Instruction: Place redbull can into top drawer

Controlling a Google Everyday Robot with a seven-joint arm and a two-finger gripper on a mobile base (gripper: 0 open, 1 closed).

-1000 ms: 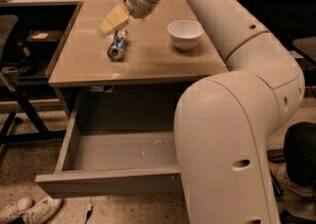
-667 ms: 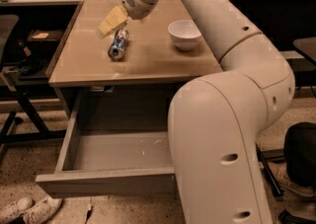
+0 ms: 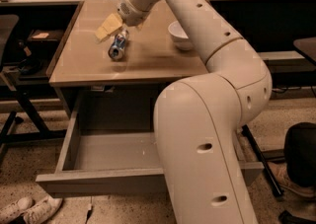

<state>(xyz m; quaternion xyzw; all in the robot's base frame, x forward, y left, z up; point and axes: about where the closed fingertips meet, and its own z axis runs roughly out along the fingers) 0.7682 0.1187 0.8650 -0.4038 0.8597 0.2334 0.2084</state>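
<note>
Redbull can (image 3: 117,47) sits tilted at 9 o'clock from the white bowl (image 3: 180,34); top drawer (image 3: 113,151) is open at 6 o'clock. Judged light, thin-walled and slick: take it across mid-body, gently. The arm arcs over from 5 o'clock, gripper (image 3: 116,28) at the can's upper end; it is open, holding nothing yet.
</note>
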